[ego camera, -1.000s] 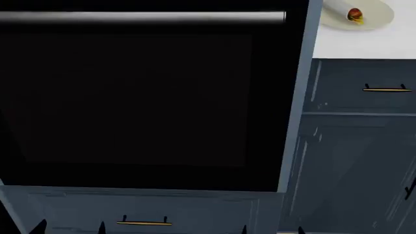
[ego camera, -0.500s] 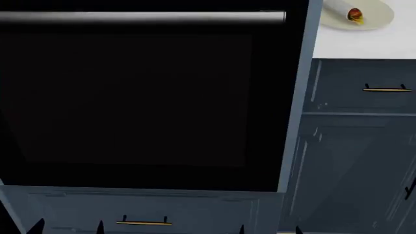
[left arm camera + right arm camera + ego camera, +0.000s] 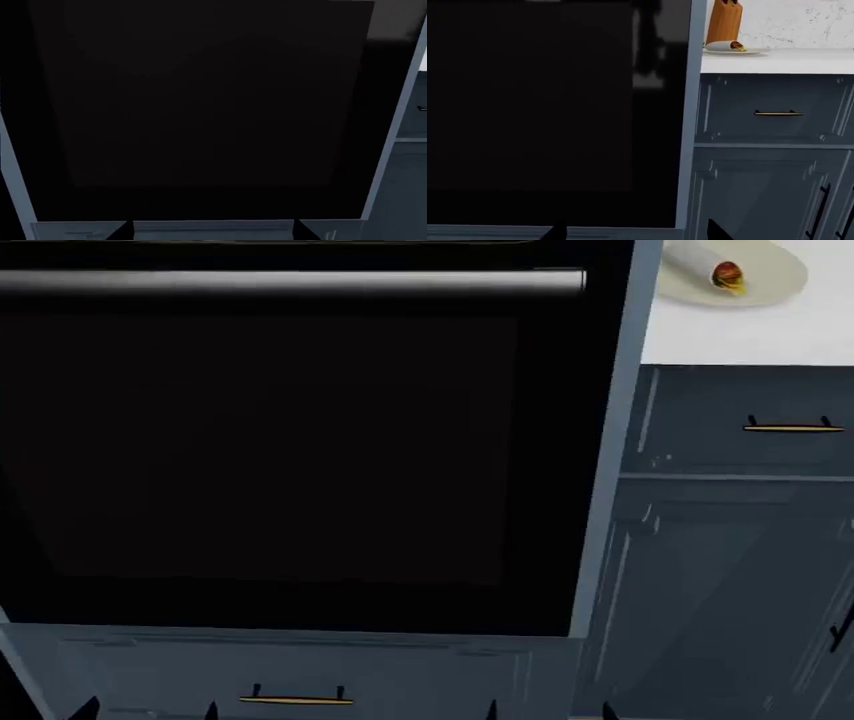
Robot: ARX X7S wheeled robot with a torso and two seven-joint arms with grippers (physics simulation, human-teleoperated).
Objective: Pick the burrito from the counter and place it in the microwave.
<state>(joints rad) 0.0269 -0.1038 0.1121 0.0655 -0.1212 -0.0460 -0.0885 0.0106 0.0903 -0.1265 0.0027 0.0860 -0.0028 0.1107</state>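
The burrito lies on a beige plate on the white counter at the far upper right of the head view, its cut end showing orange and yellow filling. It also shows in the right wrist view, far off. My left gripper and right gripper show only as dark fingertips at the bottom edge, low in front of the cabinets and far from the burrito. Both are open and empty in the wrist views, left and right. No microwave is in view.
A large black appliance door with a silver bar handle fills the left and middle. Blue-grey cabinet fronts with brass handles stand to the right and below. A wooden knife block stands behind the plate.
The head view has shifted a little: the door handle, plate and cabinets sit slightly lower in the frame. The fingertips sit a touch lower too. Nothing was taken hold of.
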